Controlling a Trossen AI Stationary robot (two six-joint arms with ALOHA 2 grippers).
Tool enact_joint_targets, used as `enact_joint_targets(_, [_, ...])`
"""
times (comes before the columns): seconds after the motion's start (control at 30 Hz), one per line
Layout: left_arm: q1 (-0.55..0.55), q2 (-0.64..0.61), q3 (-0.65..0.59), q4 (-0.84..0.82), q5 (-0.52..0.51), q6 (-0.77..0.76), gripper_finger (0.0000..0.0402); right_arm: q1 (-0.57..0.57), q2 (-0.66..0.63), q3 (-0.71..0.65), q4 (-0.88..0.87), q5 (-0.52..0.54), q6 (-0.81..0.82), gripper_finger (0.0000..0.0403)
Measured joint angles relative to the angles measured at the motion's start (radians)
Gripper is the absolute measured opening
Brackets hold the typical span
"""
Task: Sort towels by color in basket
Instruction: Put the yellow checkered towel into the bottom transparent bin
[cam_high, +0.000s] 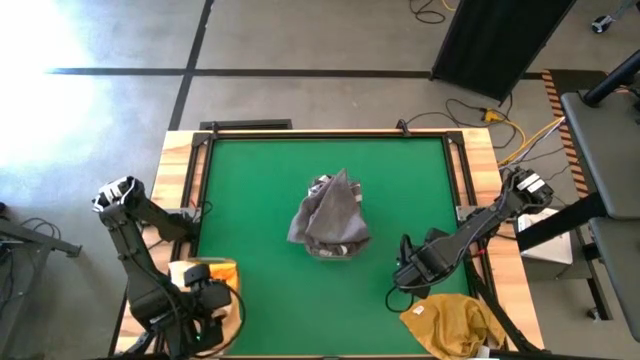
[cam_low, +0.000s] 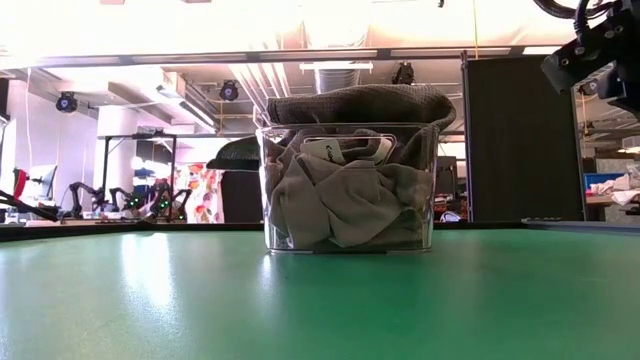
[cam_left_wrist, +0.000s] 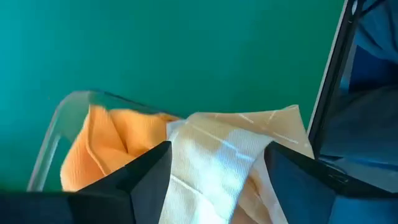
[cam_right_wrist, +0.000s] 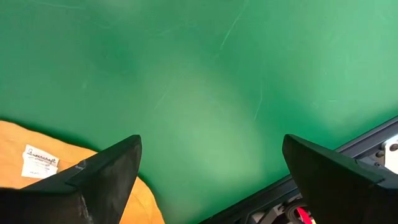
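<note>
Dark right gripper (cam_right_wrist: 208, 180) fingers spread wide over green table (cam_high: 260, 190), holding nothing, just beside a mustard towel (cam_high: 455, 322) at the near right edge.
Grey towels (cam_high: 328, 215) fill a clear basket (cam_low: 349, 187) mid-table, one draped over its rim. Left gripper (cam_left_wrist: 214, 177) hangs at the near left corner, fingers apart around a pale yellow towel (cam_left_wrist: 227, 158) above a second clear bin (cam_left_wrist: 53, 140) with an orange towel (cam_left_wrist: 102, 146).

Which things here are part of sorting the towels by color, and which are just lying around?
Part of the job:
- grey towels heaped in the clear basket mid-table
- orange towel and pale towel in a clear container below the left gripper
- mustard towel by the open right gripper

Just lying about:
- cables on the floor
- black panel beyond the table
</note>
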Motion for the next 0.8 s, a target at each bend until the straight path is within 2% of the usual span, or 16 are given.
enact_joint_targets(0.07, [-0.006,0.0,0.0,-0.009,0.035,-0.047,0.0241,0.0,0.0,0.0,0.0,0.0,-0.003,0.0382])
enact_joint_targets(0.17, [-0.027,0.0,-0.002,-0.038,0.174,-0.172,0.0238,-0.001,0.0,0.0,0.0,0.0,-0.006,0.0382])
enact_joint_targets(0.3, [-0.069,0.0,-0.013,-0.12,0.27,-0.334,0.0217,-0.001,0.0,0.0,0.001,0.011,-0.025,0.0382])
enact_joint_targets(0.37, [-0.084,0.0,-0.026,-0.147,0.293,-0.393,0.0186,-0.001,0.0,0.0,0.002,0.018,-0.032,0.0382])
enact_joint_targets(0.47, [-0.098,0.0,-0.049,-0.141,0.285,-0.42,0.0113,-0.001,0.0,0.0,0.009,0.035,-0.035,0.0382])
enact_joint_targets(0.53, [-0.1,0.0,-0.08,-0.096,0.28,-0.416,0.0049,-0.001,0.0,0.0,0.014,0.036,-0.034,0.0382])
enact_joint_targets(0.6, [-0.1,0.0,-0.128,-0.01,0.276,-0.409,0.0014,-0.001,0.0,0.0,0.022,0.038,-0.034,0.0382])
enact_joint_targets(0.8, [-0.09,0.002,-0.368,0.339,0.275,-0.339,0.0002,-0.001,0.0,-0.001,0.051,0.087,-0.037,0.0382])
